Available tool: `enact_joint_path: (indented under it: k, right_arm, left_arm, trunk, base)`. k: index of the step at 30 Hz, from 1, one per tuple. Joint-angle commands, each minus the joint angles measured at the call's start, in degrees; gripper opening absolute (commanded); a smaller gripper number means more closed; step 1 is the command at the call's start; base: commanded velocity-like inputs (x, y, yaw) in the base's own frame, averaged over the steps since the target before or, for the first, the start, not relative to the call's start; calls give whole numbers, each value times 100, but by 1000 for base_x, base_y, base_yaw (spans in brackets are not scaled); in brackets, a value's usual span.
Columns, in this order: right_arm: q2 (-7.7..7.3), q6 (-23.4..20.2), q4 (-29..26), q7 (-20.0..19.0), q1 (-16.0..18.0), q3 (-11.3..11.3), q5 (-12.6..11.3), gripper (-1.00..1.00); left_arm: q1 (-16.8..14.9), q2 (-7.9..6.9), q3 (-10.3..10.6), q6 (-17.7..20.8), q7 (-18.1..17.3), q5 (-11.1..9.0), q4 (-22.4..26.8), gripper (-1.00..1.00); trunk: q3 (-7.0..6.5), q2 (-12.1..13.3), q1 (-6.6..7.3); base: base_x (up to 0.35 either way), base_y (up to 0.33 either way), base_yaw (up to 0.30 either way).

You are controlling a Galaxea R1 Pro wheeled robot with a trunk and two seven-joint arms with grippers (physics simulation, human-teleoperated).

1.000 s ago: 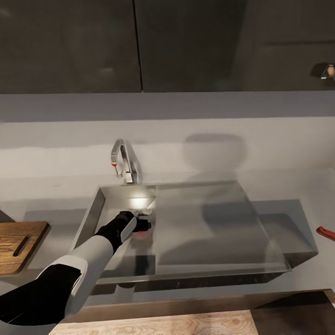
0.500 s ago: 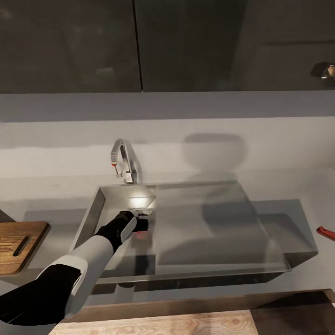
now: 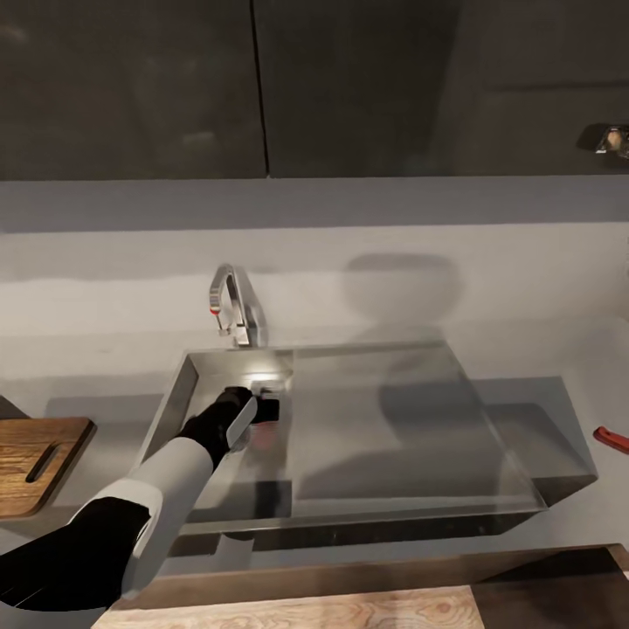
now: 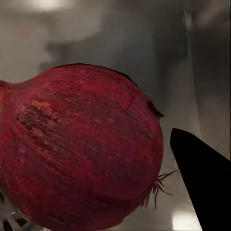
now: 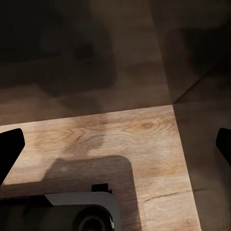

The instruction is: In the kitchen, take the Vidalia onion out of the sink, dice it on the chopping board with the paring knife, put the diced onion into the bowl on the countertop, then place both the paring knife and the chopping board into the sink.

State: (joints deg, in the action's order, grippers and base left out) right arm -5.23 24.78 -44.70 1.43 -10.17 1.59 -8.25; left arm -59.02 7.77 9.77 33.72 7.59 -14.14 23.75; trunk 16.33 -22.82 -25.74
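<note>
Head view: the left arm reaches down into the sink (image 3: pixel 489 437), its pincer (image 3: pixel 266 409) low in the basin just in front of the tap (image 3: pixel 231 314). A bit of the red onion (image 3: pixel 262 435) shows right at the fingertips, on the near side. How far the jaws are parted cannot be told here. The board (image 3: pixel 35 463) lies on the countertop (image 3: pixel 105 349), well off to the pincer's left; the red knife (image 3: pixel 611 438) handle lies far to its right, past the sink.

Left wrist view: the onion (image 4: pixel 79 149) sits very close in front, with one dark finger (image 4: pixel 204 185) just beside it; contact cannot be told.

Right wrist view: the right pincer (image 5: pixel 115 154) hangs wide open and empty over a wooden floor (image 5: pixel 130 134).
</note>
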Motion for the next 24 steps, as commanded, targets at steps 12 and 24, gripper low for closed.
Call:
enact_joint_path:
  k: [12,24]
  right_arm:
    - [-4,9,-8,15,-2,17,-36,100]
    - [-4,9,-4,15,-2,17,-29,100]
  left_arm:
    - [-1,-4,42,715,50,-62,952,-100]
    - [-1,-4,42,1063,57,-54,1395,-100]
  trunk:
    - [-97,-10,-4]
    - [-204,-10,-4]
  base:
    - [0,0,0]
    - [-1,0,0]
